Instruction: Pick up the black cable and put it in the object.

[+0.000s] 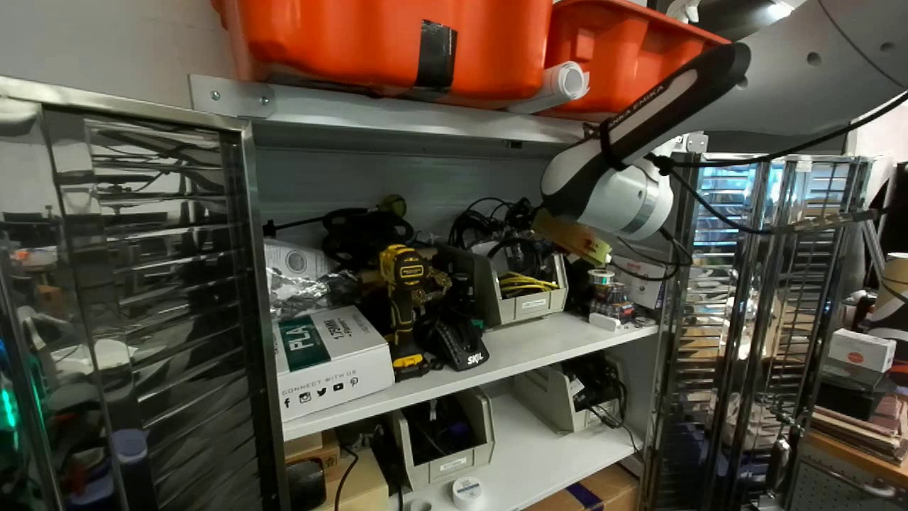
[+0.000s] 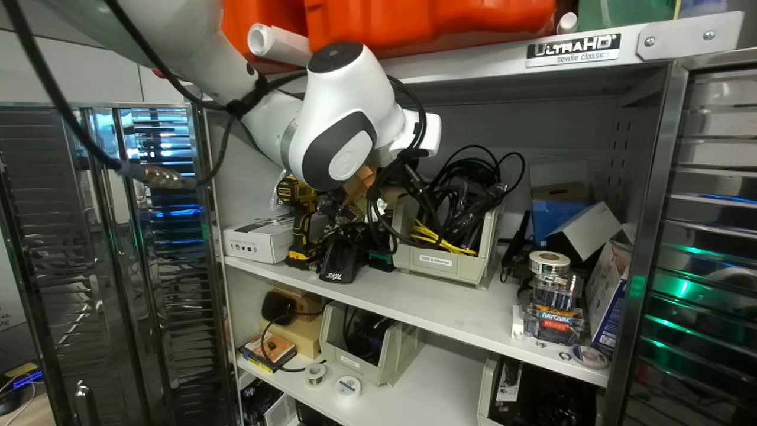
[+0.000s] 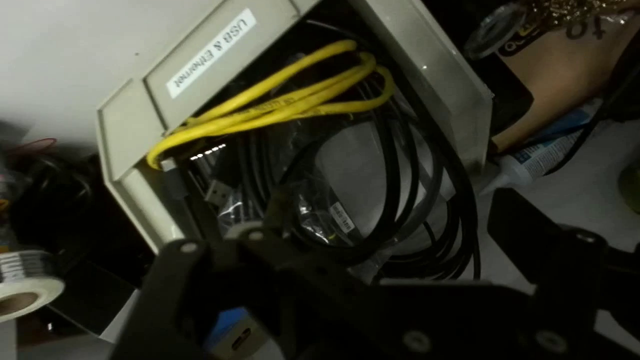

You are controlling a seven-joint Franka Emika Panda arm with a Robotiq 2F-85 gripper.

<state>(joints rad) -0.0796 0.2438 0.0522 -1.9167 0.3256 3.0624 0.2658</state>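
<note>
Black cables lie coiled in a beige bin [image 3: 127, 125] labelled "USB & Ethernet". The bin stands on the upper shelf in both exterior views [image 1: 532, 306] [image 2: 440, 266]. A yellow cable [image 3: 280, 102] lies at its front. Black cable loops [image 3: 395, 185] rise from the bin's back in an exterior view [image 2: 473, 168]. My gripper [image 3: 392, 205] is open, its dark fingers spread wide on either side of the black loops in the wrist view. No cable is clearly held. Contact with the cables cannot be told. In the exterior views the fingertips are hidden or hard to make out.
A yellow-black drill [image 1: 403, 305], a black SKIL charger [image 2: 342, 260] and a white PLA box [image 1: 330, 362] stand beside the bin. Batteries and tape [image 2: 553, 313] are on its other side. More bins [image 1: 454, 465] sit below. The top shelf edge [image 1: 397, 117] overhangs.
</note>
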